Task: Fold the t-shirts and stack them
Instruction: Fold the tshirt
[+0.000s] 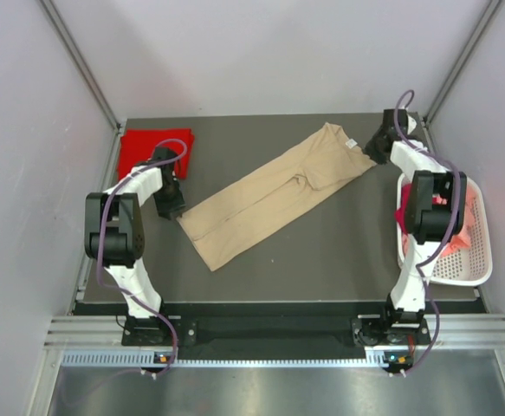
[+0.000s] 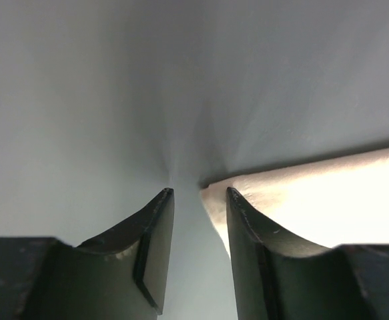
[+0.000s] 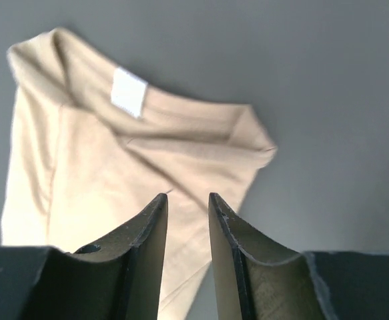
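White-shelled left arm point(image 1: 135, 184), right arm point(image 1: 405, 156), black joints point(image 1: 118, 227), purple cables point(image 1: 102, 247), black tapered jaws

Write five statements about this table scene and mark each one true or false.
1. The tan pants lie diagonally across the table. True.
2. The folded red t-shirt sits at the table's far right corner. False: it sits at the far left corner.
3. The white basket on the right holds pink and red cloth. True.
4. The right gripper is clamped on the tan pants' waistband. False: its jaws stand apart over the pants' waistband end, with nothing between them.
5. The tan pants are stacked on the red t-shirt. False: the two lie apart on the table.
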`<state>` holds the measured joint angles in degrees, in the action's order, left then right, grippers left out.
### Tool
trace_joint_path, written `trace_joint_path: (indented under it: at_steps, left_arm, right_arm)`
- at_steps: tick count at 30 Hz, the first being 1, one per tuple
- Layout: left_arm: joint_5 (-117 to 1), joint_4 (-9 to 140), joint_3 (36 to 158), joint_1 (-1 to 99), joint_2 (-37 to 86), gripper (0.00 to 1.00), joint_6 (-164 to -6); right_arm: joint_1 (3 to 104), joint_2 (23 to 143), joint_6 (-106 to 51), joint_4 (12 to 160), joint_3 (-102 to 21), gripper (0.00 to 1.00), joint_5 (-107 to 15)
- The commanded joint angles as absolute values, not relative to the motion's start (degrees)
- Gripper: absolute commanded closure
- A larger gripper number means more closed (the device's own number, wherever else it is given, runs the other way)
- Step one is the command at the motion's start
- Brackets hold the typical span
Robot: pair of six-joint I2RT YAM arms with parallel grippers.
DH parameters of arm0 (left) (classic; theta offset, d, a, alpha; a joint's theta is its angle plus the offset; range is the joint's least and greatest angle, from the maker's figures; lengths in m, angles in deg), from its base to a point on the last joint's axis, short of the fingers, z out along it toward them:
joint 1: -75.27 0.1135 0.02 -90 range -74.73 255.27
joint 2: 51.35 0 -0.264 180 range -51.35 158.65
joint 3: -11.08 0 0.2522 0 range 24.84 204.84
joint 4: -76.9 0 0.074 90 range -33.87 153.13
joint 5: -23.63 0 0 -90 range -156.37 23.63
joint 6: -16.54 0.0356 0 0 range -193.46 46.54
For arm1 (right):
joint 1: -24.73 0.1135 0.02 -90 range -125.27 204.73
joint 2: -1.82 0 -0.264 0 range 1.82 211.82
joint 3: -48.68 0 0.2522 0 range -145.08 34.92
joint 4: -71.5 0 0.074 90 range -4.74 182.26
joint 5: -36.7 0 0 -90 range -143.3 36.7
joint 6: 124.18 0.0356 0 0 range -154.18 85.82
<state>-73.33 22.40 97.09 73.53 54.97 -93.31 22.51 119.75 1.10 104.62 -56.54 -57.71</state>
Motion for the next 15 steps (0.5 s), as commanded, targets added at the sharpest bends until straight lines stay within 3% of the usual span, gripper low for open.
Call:
trace_joint_path:
  at_steps: [1,4,11,14,15]
  left_arm:
    - [-72.97,19.63,99.98,74.12,51.57,0.56,-91.57]
    - [-70.07,19.8,99.98,74.12,52.96,0.54,-90.86]
    - [-68.13,20.24,98.05,74.12,55.7,0.6,-89.63]
    - [-67.34,19.72,97.96,74.12,56.31,0.77,-89.54]
    - [-66.82,19.28,97.7,74.12,56.31,0.89,-89.63]
  right_arm:
    - [24.38,119.24,2.2,103.19,-57.19,0.68,-56.99]
    - [27.01,121.26,2.73,103.89,-58.42,0.68,-56.64]
    - [27.28,125.3,1.33,104.24,-59.82,0.69,-57.52]
    - [27.19,126.97,0.45,104.68,-60.96,0.68,-57.61]
    - [26.93,127.32,-0.16,104.86,-61.32,0.69,-57.61]
